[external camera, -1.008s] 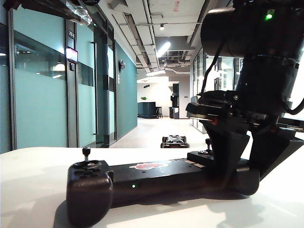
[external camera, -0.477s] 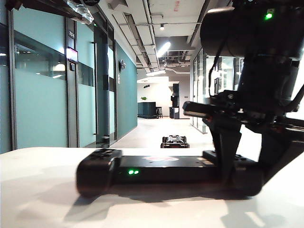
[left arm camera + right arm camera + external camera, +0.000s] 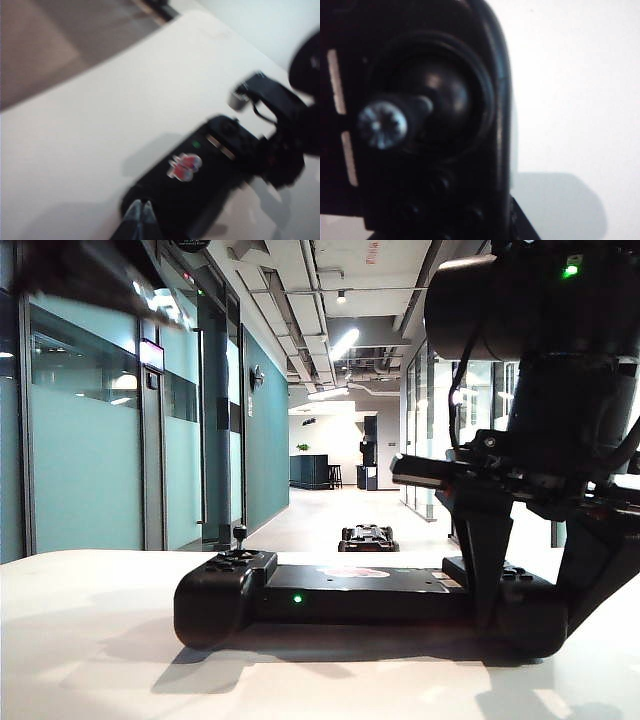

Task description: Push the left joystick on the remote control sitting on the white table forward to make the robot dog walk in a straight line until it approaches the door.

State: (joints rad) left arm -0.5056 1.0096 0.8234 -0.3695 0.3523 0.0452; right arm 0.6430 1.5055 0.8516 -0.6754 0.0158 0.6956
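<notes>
Your right gripper (image 3: 530,590) pinched the remote control (image 3: 340,590); your left gripper (image 3: 141,212) hovered, fingertips pressed together.

Left gripper (image 3: 140,215) hangs above the remote (image 3: 200,185), over its near end, fingertips pinched together. Nothing shows between them and the casing. To one side of those tips you get bare table (image 3: 100,125), wide open. Past the tips, along the remote, the right arm (image 3: 280,115) blocks the far end.

Right gripper (image 3: 535,612) clamps that end, one finger (image 3: 485,560) on each side, so no room there. The right stick (image 3: 382,125) stands between those fingers. The left stick (image 3: 240,534) stands well clear of them, with open air above and around it. In front of the remote the table is free.
</notes>
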